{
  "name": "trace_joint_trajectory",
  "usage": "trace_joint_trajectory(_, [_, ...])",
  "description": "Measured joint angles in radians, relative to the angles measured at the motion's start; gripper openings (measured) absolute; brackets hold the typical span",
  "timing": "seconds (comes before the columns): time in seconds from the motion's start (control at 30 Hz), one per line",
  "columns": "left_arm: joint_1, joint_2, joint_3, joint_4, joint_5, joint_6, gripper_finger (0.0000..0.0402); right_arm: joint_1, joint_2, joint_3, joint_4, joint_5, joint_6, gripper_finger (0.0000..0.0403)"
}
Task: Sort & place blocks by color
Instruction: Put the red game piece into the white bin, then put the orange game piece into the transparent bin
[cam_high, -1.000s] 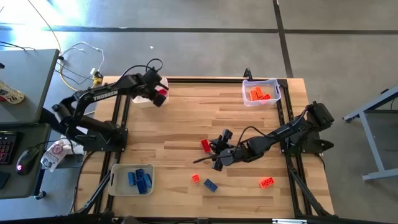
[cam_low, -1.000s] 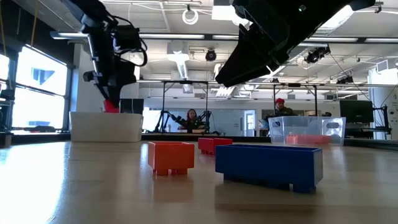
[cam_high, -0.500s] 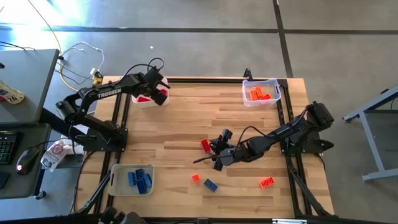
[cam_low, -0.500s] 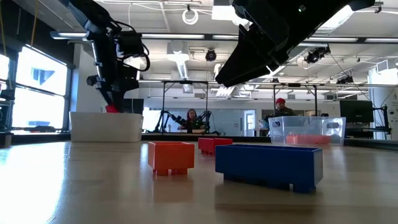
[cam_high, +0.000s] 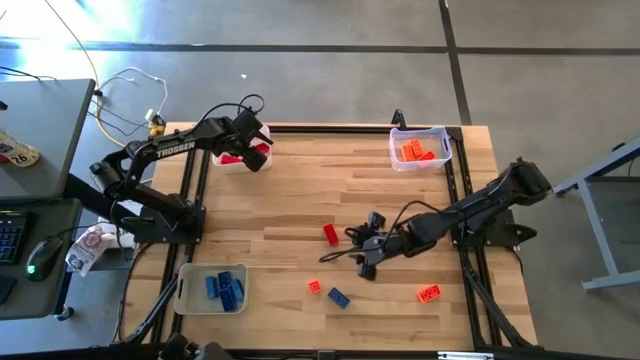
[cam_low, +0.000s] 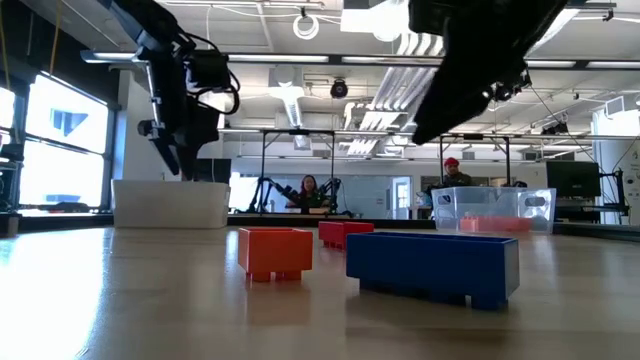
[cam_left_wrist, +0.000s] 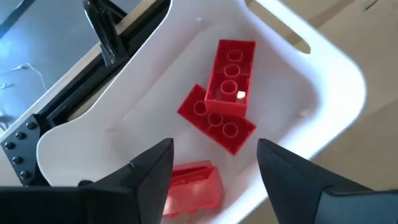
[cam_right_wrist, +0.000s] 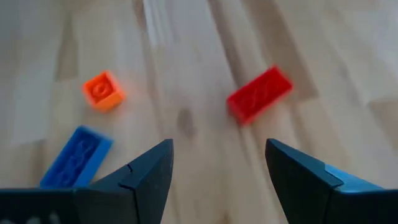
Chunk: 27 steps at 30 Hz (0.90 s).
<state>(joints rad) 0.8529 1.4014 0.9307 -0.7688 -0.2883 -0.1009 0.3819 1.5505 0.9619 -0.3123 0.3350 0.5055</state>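
Note:
My left gripper (cam_left_wrist: 214, 146) hangs open over the white tray (cam_left_wrist: 336, 68) at the table's far left (cam_high: 226, 166). Two red blocks (cam_left_wrist: 225, 93) lie in the tray, one resting partly on the other. A third red block (cam_left_wrist: 194, 184) shows blurred below my fingers, apart from them. My right gripper (cam_right_wrist: 217, 146) stands open above the middle of the table (cam_high: 362, 250), slanting down. Ahead of it a red block (cam_right_wrist: 259, 93), a small orange block (cam_right_wrist: 102, 91) and a blue block (cam_right_wrist: 76, 157) lie flat on the wood.
A clear tray (cam_high: 442, 148) with orange blocks stands at the far right. A whitish tray (cam_high: 186, 290) with blue blocks sits at the near left. Another orange block (cam_high: 429, 294) lies near the right front. People show in the room behind the table.
My left gripper has opened over the white tray and let go of a red block, which has dropped into the tray. My right gripper has drawn back toward the table's right edge and tipped closer to level, staying open.

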Motion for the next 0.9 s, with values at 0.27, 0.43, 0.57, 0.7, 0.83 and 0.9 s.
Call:
trace_joint_trajectory(0.27, [-0.061, -0.038, 0.028, 0.007, 0.171, -0.007, 0.0214, 0.036, -0.067, 0.0, -0.186, -0.192, 0.075, 0.0241])
trace_joint_trajectory(0.43, [-0.132, -0.068, 0.029, 0.01, 0.226, -0.037, 0.0216, 0.094, -0.068, 0.0, -0.258, -0.275, 0.098, 0.0241])
trace_joint_trajectory(0.57, [-0.188, -0.08, 0.029, 0.01, 0.24, -0.057, 0.0216, 0.141, -0.068, 0.0, -0.318, -0.334, 0.145, 0.0241])
trace_joint_trajectory(0.7, [-0.249, -0.081, 0.029, 0.01, 0.268, -0.08, 0.0216, 0.194, -0.068, 0.0, -0.349, -0.357, 0.195, 0.0241])
trace_joint_trajectory(0.83, [-0.311, -0.081, 0.029, 0.011, 0.32, -0.098, 0.0216, 0.247, -0.068, 0.0, -0.363, -0.354, 0.202, 0.0241])
trace_joint_trajectory(0.9, [-0.344, -0.081, 0.029, 0.011, 0.353, -0.135, 0.0216, 0.272, -0.068, 0.0, -0.376, -0.335, 0.202, 0.0241])
